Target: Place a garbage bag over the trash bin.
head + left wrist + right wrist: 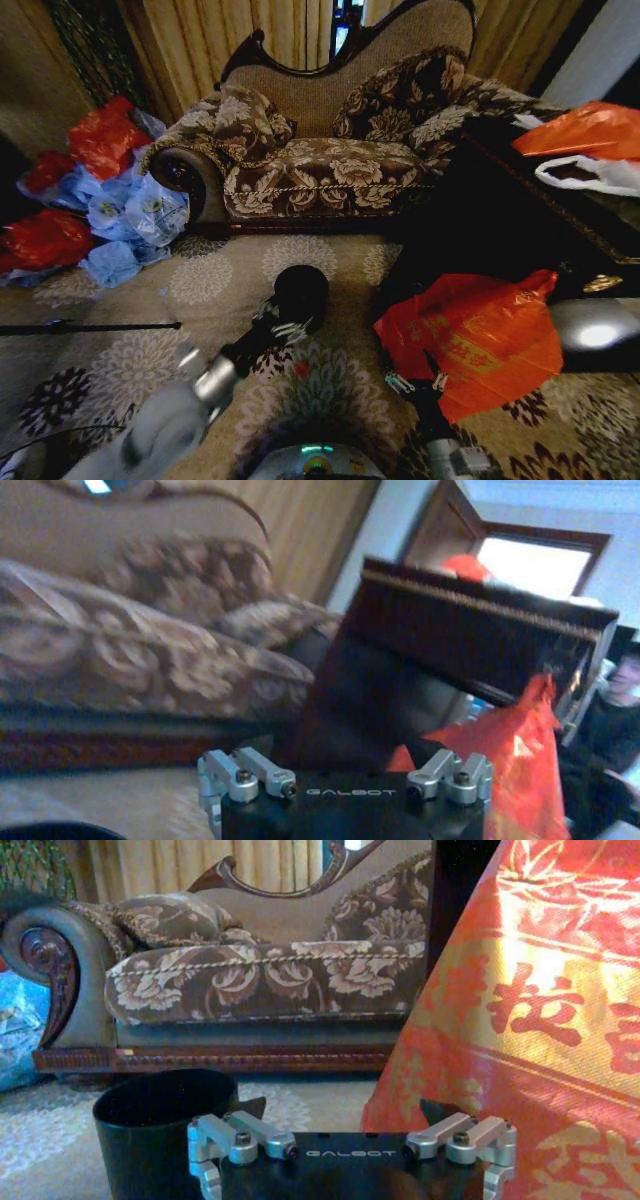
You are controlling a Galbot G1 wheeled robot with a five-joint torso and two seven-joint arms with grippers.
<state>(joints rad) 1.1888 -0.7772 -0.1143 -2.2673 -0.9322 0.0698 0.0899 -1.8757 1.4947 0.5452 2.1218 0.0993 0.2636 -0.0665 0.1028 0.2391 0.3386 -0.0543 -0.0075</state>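
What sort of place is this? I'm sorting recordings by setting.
Most likely a home living room: an ornate floral sofa backed by curtains, a patterned carpet underfoot, and a dark wooden cabinet beside it.

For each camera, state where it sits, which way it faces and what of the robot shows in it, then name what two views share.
Head view: on the head, looking forward and down at the carpet, trash bin, sofa; both arms show.
Left wrist view: on the left wrist, facing the sofa and a dark cabinet; left end effector at frame bottom.
Right wrist view: on the right wrist, low, facing the sofa past the trash bin; right end effector at frame bottom.
Shared: all show the sofa and the orange-red printed bag.
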